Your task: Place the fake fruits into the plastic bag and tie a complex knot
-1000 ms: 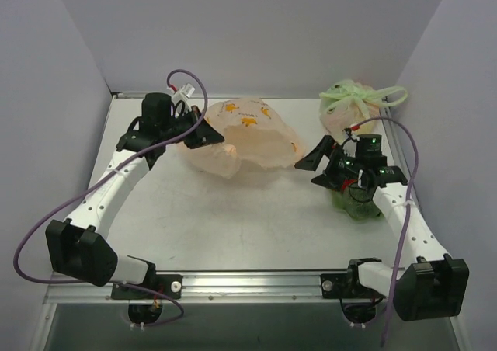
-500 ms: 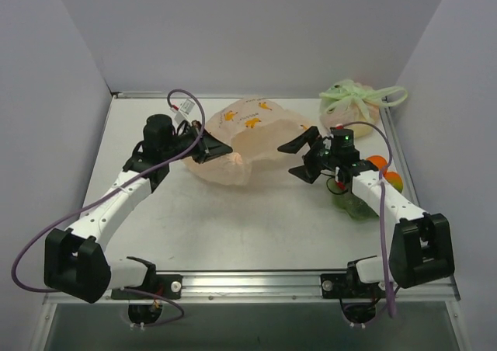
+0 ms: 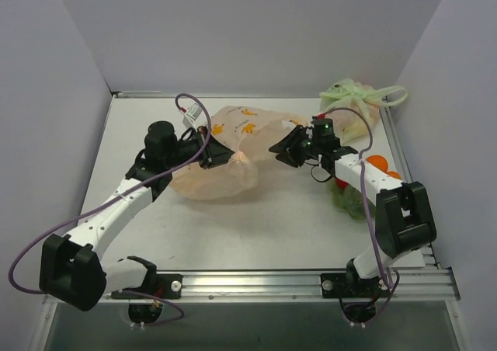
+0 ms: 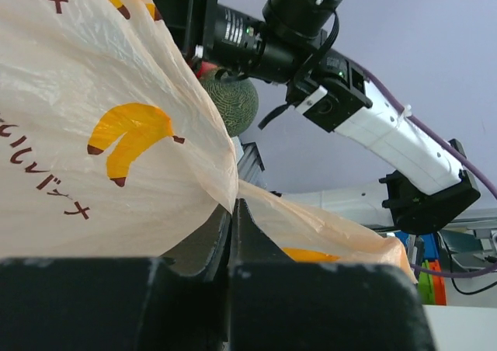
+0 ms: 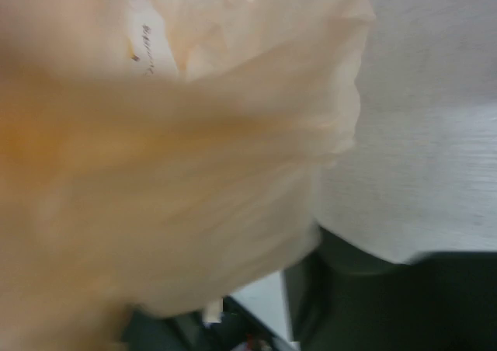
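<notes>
One bumpy green fruit (image 4: pixel 234 105) behind bag (image 4: pixel 85 79)

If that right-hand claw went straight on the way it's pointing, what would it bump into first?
Probably the plastic bag: the right gripper points at its film, maybe touching it.

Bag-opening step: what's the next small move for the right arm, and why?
Probably close the right gripper on the right edge of the plastic bag, so the mouth can be spread. The left gripper clamps the opposite film, film fills the right wrist view, and the fake fruits lie outside on the table.
</notes>
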`<state>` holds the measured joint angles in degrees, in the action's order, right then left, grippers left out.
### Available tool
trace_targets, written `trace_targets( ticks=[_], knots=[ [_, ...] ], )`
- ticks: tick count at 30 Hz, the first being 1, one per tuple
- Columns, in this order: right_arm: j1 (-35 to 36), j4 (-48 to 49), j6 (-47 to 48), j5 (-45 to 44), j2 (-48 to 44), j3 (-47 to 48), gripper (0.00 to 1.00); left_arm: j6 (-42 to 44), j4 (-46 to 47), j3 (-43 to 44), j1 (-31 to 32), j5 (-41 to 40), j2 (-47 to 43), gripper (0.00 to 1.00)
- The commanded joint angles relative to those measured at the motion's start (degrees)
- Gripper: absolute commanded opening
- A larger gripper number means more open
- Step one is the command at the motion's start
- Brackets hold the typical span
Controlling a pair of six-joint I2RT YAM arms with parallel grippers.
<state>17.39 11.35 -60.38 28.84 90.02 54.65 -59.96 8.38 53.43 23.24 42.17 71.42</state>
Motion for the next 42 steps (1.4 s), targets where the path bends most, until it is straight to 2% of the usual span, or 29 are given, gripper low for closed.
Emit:
trace_targets(
  ticks=[1, 2, 3, 5, 6, 7, 8, 9, 10, 11, 12, 13, 15, 16, 20, 21, 23, 29, 36, 42],
  knots=[
    [1.07, 2.27, 4.30, -0.02, 0.16, 6.33, 0.28, 4.93, -1.17, -0.87, -0.13, 2.12, -3.99, 0.03],
    [1.16, 1.83, 5.09, 0.25, 0.24, 6.86, 0.11, 9.12, -2.83, -1.04, -0.39, 2.21, -4.70, 0.07],
    [1.42, 1.57, 7.36, 0.43, -0.19, 7.31, 0.00, 11.69, -4.67, -0.96, -0.65, 2.21, -5.32, 0.13],
    [1.95, -1.14, 11.05, 0.69, -0.72, 8.62, 0.00, 19.65, -11.86, 0.18, -2.67, 1.51, -7.60, 0.17],
    [2.56, -2.03, 13.51, 0.78, -1.68, 8.80, 0.00, 22.84, -16.60, 1.05, -3.64, 0.99, -8.39, 0.29],
    [2.91, -2.91, 17.36, 0.78, -2.12, 8.89, 0.00, 26.27, -19.43, 2.11, -4.78, -0.58, -9.71, 0.32],
    [3.09, -4.05, 18.97, 0.69, -2.65, 8.37, 0.00, 33.61, -22.24, 3.42, -5.05, -1.64, -10.33, 0.37],
    [3.27, -4.41, 20.11, 0.78, -3.70, 8.02, 0.00, 37.86, -28.10, 6.57, -5.05, -2.96, -10.68, 0.43],
    [3.53, -4.59, 22.04, 0.95, -4.06, 7.49, 0.00, 41.99, -31.12, 7.90, -4.62, -4.63, -11.03, 0.62],
    [3.70, -5.72, 22.76, 0.69, -4.50, 7.14, 0.00, 48.65, -34.02, 9.48, -4.61, -9.86, -11.21, 0.65],
    [3.88, -6.16, 23.02, 0.69, -5.11, 6.87, 0.00, 51.15, -38.40, 11.85, -4.61, -12.44, -11.13, 0.67],
    [3.97, -6.17, 23.29, 1.04, -5.46, 6.61, 0.00, 53.70, -40.44, 13.18, -4.61, -14.29, -10.95, 0.79],
    [4.67, -6.43, 24.16, 1.83, -6.69, 6.26, 0.00, 59.07, -44.39, 16.16, -4.09, -19.22, -10.42, 0.89],
    [5.20, -6.61, 24.69, 1.92, -7.13, 6.43, 0.00, 60.48, -45.37, 17.05, -3.30, -21.23, -10.25, 0.97],
    [7.30, -8.10, 26.36, 2.01, -8.98, 7.57, 0.00, 67.95, -48.46, 20.83, 5.21, -31.16, -9.98, 0.97],
    [7.48, -8.28, 26.37, 2.01, -9.42, 7.83, 0.00, 68.57, -48.90, 21.53, 9.84, -36.32, -9.37, 0.97],
    [8.01, -8.72, 26.28, 2.19, -9.68, 8.19, 0.00, 68.67, -49.69, 24.34, 11.73, -36.29, -8.32, 0.97],
    [10.03, -8.81, 24.88, 2.80, -9.95, 9.24, 0.00, 62.08, -52.42, 32.78, 15.15, -37.08, -0.32, 0.97],
    [11.35, -9.24, 23.47, 2.37, -10.21, 12.31, 0.00, 51.10, -48.20, 32.01, 18.15, -33.30, 3.55, 0.97],
    [11.79, -10.83, 22.33, 2.18, -11.27, 13.55, 0.00, 45.82, -44.70, 31.39, 21.93, -41.27, 5.13, 0.97]
  ],
)
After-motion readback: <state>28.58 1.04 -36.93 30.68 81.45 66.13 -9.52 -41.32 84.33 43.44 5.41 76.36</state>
